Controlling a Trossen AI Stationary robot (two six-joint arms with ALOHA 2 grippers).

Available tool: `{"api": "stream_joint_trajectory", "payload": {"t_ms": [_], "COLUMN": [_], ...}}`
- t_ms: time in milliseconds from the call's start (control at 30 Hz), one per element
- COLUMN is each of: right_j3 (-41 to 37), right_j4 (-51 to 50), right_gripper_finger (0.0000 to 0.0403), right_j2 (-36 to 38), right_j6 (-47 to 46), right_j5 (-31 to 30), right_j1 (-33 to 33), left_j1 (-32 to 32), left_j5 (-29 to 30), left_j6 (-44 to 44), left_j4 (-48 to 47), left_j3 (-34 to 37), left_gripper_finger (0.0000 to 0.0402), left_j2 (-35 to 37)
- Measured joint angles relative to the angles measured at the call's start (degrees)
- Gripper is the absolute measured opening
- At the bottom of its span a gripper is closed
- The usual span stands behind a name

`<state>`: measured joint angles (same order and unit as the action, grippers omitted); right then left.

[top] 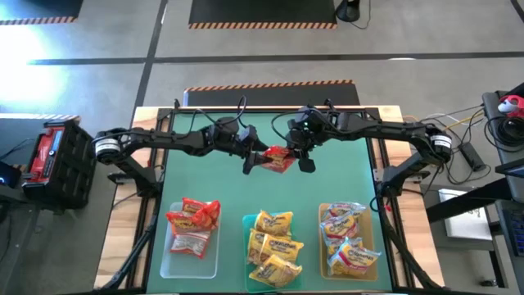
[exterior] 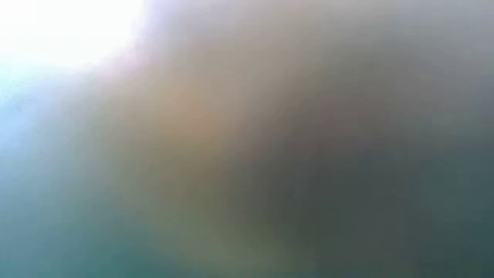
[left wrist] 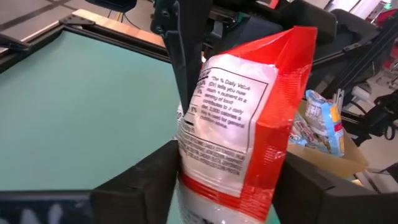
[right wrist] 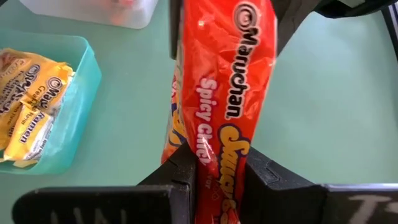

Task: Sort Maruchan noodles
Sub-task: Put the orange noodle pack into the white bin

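A red Maruchan noodle packet hangs above the middle of the green table, between my two grippers. My left gripper comes at it from the left and has it between its fingers; the left wrist view shows the packet's white printed back. My right gripper comes from the right and is shut on the same packet, whose red front fills its wrist view. The low view is a blur and shows nothing. My left gripper has the packet's two side edges between its fingers, at the end nearest it. The fingers come nearly level from the table's left. The packet stands up from them, clear of the table. My right gripper pinches one end of the packet across its flat faces, edge-on between the two fingers. It slants down from the table's far right. The rest of the packet reaches out past the fingertips, clear of the table.
Three trays stand along the near edge: a clear one with red packets at the left, a teal one with yellow packets in the middle, and an amber one with white-labelled packets at the right. Bare green table lies between them and the grippers.
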<state>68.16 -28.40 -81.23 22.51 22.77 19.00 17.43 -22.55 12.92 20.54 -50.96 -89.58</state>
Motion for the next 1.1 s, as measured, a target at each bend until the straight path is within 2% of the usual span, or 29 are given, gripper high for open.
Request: {"api": "stream_joint_trajectory", "payload": {"t_ms": [200,300,400,600,833,1000,1100], "right_j3": [0.00,0.00,0.21,4.68,12.13,19.37,22.27], "right_j4": [0.00,-0.05,-1.14,-10.15,-19.30,-31.18,-37.08], "right_gripper_finger": [0.0061,0.0061,0.0065,0.0110,0.0150,0.0162,0.0160], "right_j2": [0.02,0.04,0.09,0.17,0.17,0.25,0.43], "right_j6": [-0.14,-1.30,-4.91,-5.28,-4.71,-3.12,-3.05], "right_j5": [0.37,0.31,-0.05,-3.64,-4.87,-4.88,-4.86], "right_j1": [-0.04,-0.04,-0.02,0.15,0.15,0.15,0.15], "left_j1": [0.02,0.02,0.01,-0.17,-0.26,-0.26,0.04], "left_j5": [-0.45,-0.45,-0.46,-0.58,-0.65,-0.85,-3.59], "left_j6": [1.01,2.08,3.14,4.82,7.01,9.12,10.66], "left_j4": [-0.35,-0.59,-1.05,-1.53,-1.53,-2.76,-4.86], "left_j3": [0.00,0.00,0.00,0.04,0.04,0.04,0.04], "left_gripper_finger": [0.0138,0.0120,0.0120,0.0123,0.0124,0.0125,0.0125], "left_j2": [0.00,0.00,0.00,-0.02,-0.02,0.10,0.78]}}
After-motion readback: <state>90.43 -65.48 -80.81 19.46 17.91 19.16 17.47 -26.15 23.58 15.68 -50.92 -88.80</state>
